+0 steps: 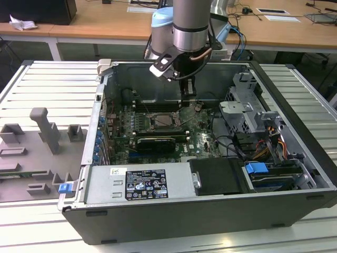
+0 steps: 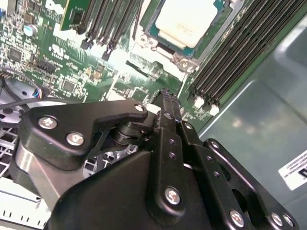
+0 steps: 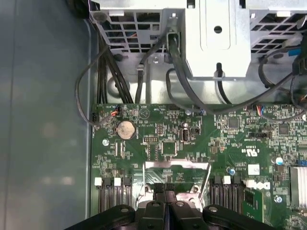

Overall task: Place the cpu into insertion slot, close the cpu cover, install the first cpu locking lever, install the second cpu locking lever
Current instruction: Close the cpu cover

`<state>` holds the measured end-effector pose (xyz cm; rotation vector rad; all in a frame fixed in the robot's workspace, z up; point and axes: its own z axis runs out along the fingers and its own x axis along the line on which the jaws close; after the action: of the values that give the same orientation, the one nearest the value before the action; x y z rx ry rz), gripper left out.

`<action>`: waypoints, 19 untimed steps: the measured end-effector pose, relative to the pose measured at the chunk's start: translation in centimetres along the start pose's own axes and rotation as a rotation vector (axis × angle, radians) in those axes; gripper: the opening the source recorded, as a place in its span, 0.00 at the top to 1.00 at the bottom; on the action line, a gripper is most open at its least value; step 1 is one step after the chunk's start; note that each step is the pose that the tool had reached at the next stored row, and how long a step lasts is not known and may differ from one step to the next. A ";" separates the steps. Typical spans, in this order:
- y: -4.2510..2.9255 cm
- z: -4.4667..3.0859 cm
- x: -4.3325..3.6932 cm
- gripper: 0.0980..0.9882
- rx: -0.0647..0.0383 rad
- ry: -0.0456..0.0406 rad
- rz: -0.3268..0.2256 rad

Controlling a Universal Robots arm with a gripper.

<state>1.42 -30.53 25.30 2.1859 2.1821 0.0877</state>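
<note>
One cpu (image 2: 187,19) sat in the insertion slot (image 2: 168,52). One pincer (image 2: 165,94) hovered nearby, fingers pressed together, nothing pinched.

The claw (image 1: 188,99) hangs near the insertion slot (image 1: 164,122).

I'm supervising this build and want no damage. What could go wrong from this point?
The cpu lies in the insertion slot, but whether it sits flat is unclear; closing on a tilted chip might bend pins. The gripper, fingers shut, hangs close to the board beside the memory slots; a sideways slip could scrape them.
</note>
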 end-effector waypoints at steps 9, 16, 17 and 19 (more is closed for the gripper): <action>1.02 0.08 0.05 0.99 0.001 0.0000 -0.002; 1.63 0.13 0.09 0.99 0.002 0.0002 -0.006; 1.70 0.13 0.10 0.99 0.002 0.0004 -0.007; 1.82 0.14 0.11 0.99 0.002 0.0004 -0.009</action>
<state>3.25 -30.43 25.30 2.1773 2.1924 0.0860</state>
